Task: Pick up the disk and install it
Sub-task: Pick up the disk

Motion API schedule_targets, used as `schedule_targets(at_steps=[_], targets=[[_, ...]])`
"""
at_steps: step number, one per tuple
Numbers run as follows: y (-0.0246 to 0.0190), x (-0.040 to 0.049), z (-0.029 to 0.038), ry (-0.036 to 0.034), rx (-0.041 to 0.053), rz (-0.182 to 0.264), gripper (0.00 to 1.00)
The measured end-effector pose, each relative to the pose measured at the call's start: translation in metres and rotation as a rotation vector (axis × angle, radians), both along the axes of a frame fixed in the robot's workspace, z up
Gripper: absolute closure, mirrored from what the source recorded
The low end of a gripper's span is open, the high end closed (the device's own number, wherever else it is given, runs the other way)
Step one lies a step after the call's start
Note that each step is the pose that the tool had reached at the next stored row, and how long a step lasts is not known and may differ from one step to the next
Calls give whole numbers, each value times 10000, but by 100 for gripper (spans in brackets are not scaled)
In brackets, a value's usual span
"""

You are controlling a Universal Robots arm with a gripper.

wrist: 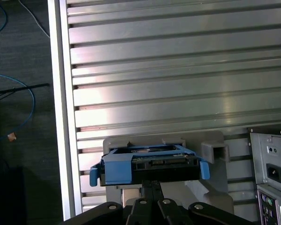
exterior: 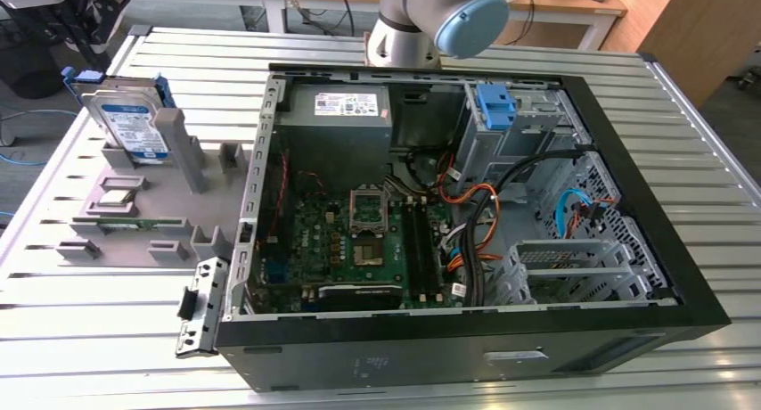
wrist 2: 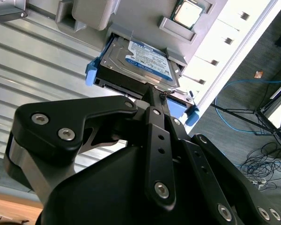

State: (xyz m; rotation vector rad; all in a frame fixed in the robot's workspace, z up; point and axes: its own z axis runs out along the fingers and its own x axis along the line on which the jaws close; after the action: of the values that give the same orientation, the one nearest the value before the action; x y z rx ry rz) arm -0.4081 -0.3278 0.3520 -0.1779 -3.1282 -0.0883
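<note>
Black gripper (wrist 2: 157, 95) linkage closest, pressed together, holding nothing | disk (wrist 2: 139, 60) straight ahead of its tips and apart from them, connector end facing the claw, long axis running on away from it | disk stands on edge in grey fixture (exterior: 155, 192), on the exterior view's left of open computer case (exterior: 666, 281)

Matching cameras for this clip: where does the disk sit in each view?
Exterior view: the disk stands upright in the grey fixture, on the exterior view's left of the computer case.
Second wrist view: the disk shows its labelled face, seated in that fixture.
First wrist view: the disk is edge-on, in the same fixture.
Shared landmark: the blue bracket clipped around it.
</note>
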Motion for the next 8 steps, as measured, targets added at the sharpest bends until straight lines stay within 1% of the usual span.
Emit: schedule_targets(at_steps=[4, 8], targets=[[0, 0, 0, 0, 0, 37, 89], [0, 0, 0, 0, 0, 301, 89]])
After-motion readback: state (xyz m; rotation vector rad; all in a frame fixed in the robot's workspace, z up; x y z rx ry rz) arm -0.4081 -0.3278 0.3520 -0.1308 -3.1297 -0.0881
